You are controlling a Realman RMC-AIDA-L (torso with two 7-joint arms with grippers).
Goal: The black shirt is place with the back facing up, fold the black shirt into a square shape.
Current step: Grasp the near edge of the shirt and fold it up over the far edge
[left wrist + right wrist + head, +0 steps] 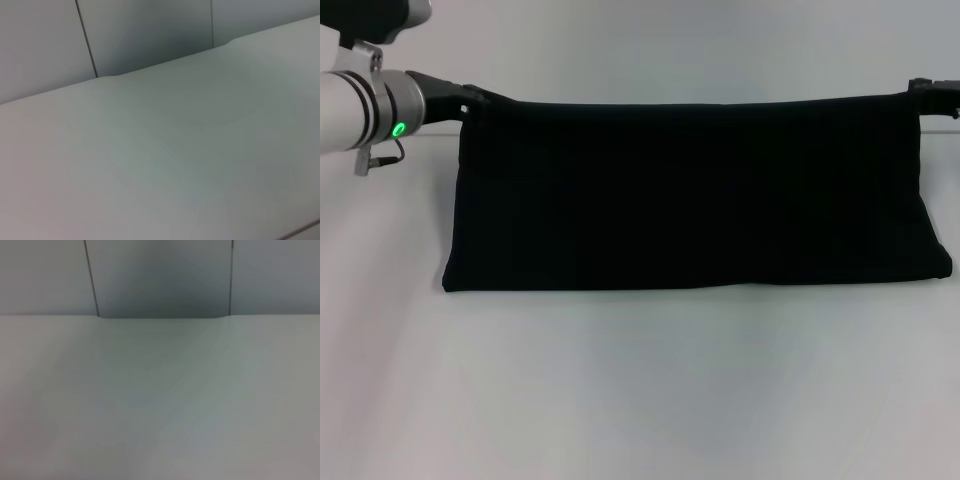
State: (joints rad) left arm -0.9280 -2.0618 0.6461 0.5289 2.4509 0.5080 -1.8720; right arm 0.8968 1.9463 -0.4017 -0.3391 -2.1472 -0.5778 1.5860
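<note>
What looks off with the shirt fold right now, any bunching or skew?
Nothing stands out. The black shirt forms a wide band, its far edge held up off the table, its near edge straight. The left gripper and right gripper sit at its two far corners; neither grip is visible.

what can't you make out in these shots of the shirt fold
- Left gripper, head view: its fingertips merge with the black shirt, grip unclear.
- Right gripper, head view: mostly cut off by the frame edge.
- Shirt sleeves and neckline: lost in the dark cloth.
- Both wrist views: only bare table, no shirt or fingers.
</note>
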